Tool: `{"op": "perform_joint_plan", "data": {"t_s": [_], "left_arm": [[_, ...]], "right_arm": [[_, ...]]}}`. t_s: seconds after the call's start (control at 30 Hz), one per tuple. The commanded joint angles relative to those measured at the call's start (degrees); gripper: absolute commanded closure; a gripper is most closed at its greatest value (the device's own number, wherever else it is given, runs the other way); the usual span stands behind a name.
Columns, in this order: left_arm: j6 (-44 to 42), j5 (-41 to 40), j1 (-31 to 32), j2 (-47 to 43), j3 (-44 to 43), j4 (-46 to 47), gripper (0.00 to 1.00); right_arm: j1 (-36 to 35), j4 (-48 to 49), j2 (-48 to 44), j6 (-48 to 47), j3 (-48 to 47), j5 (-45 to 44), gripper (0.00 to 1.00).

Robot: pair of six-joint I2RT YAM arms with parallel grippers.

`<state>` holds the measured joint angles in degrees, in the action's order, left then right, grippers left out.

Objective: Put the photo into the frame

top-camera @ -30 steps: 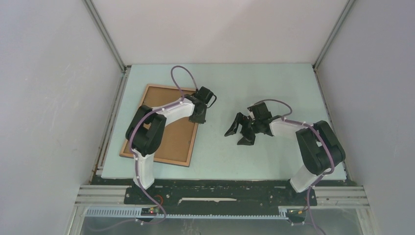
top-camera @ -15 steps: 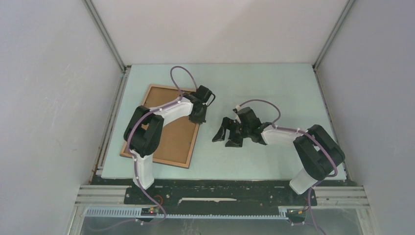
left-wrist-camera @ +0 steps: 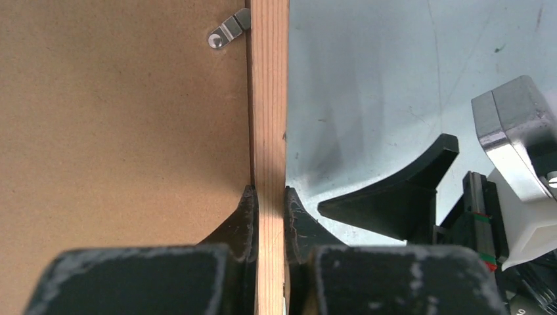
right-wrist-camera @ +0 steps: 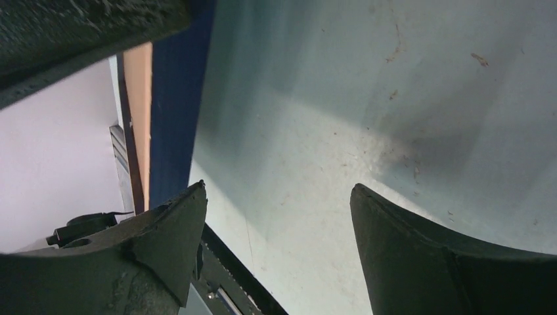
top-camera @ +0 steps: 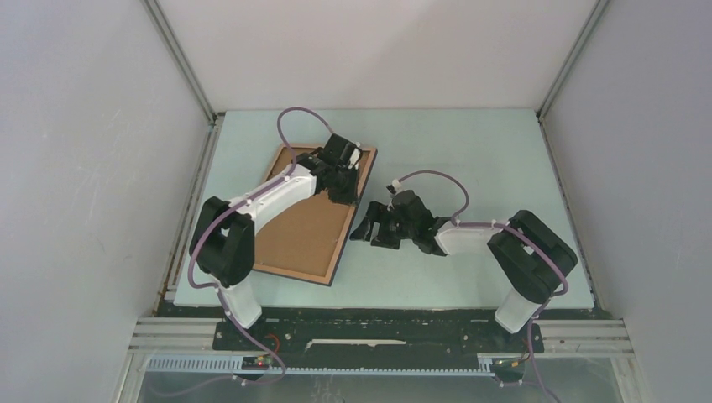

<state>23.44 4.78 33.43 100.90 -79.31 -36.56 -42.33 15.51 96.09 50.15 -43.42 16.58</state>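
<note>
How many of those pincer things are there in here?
2. The left pincer is clamped on the edge of the frame; the right pincer hangs open over the table beside it. None seems hidden.

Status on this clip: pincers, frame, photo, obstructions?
Left pincer shut on the frame, clamping its wooden edge. Right pincer open, empty, beside that edge. Frame back-board up; photo not clearly in view. Nothing seen in the way.

Overhead view of a pale green table (top-camera: 470, 151). The left gripper (top-camera: 345, 196) sits on the right long edge of a wooden frame (top-camera: 302, 231). The frame's brown backing board faces up and spreads out to the left of this claw and nearer than it. Just right of the claw, the right gripper (top-camera: 370, 234) points at that edge, fingers spread apart.
</note>
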Motion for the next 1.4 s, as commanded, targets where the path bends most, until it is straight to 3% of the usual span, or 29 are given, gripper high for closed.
{"op": "perform_joint_plan", "data": {"t_s": [0.0, 0.5, 0.83, 1.03, 1.23, 1.37], "left_arm": [[2.49, 8.07, 0.56, -1.53, -4.09, 4.62, 1.00], [3.48, 13.23, 1.08, 0.52, -5.38, 6.82, 1.00], [2.92, 13.97, 1.33, 0.87, -7.62, 5.44, 1.00], [2.94, 14.71, 1.36, 1.38, -7.62, 5.42, 1.00], [3.32, 15.09, 1.44, 0.51, -6.81, 5.58, 1.00], [3.72, 15.92, 1.46, -0.12, -5.80, 6.49, 1.00]], "right_arm": [[-0.68, 3.82, -1.88, -1.33, 0.65, -3.49, 0.14], [3.65, 8.75, -14.13, 2.65, 7.21, 2.67, 0.16], [3.48, 14.35, -4.36, 5.63, 4.61, 4.62, 0.20], [1.30, 11.56, 0.13, 4.28, 0.03, 2.06, 0.26], [0.40, 14.82, 3.45, 5.48, -1.14, 0.77, 0.26], [0.25, 18.72, 4.62, 7.83, -1.18, 0.94, 0.33]]}}
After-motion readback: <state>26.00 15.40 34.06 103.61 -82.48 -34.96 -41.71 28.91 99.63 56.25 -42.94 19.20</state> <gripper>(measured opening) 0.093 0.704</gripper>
